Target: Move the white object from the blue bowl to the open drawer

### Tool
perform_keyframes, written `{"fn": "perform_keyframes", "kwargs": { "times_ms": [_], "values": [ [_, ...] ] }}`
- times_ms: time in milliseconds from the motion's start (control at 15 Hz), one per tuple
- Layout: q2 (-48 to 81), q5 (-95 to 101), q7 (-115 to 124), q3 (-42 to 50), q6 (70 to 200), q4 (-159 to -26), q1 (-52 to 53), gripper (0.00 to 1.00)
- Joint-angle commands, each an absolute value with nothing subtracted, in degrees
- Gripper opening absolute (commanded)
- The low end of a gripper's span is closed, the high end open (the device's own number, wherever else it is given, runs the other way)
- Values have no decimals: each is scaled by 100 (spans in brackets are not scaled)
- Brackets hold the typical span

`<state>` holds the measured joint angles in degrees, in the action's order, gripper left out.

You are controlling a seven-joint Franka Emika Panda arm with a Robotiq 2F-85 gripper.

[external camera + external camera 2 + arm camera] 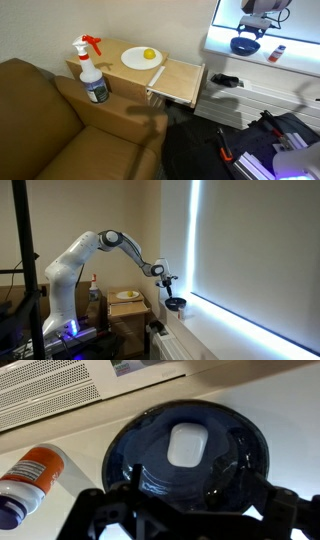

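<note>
The dark-blue bowl sits on the white windowsill and holds the white object, a rounded rectangular piece lying flat in its middle. The bowl shows in both exterior views. My gripper hovers just above the bowl, open and empty, with its dark fingers spread to either side of the bowl's near rim. The gripper also shows in both exterior views. The open drawer juts out of the light wooden side cabinet, below and away from the sill, with a bare wood bottom.
An orange-and-white bottle stands on the sill beside the bowl. A white plate with a yellow fruit stands on the cabinet top, and a spray bottle on the sofa's armrest. A brown sofa adjoins the cabinet. A vent grille runs below the sill's front edge.
</note>
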<state>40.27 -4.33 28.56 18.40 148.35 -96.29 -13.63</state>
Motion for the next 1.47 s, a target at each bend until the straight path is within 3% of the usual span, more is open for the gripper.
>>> {"fn": "perform_keyframes", "kwargs": {
  "times_ms": [0,1400],
  "values": [
    [4320,-554,2884,1879,15015,-9410,-1363,100],
    [4614,-811,3029,1894,14666,-9051,-1414,100]
  ]
}}
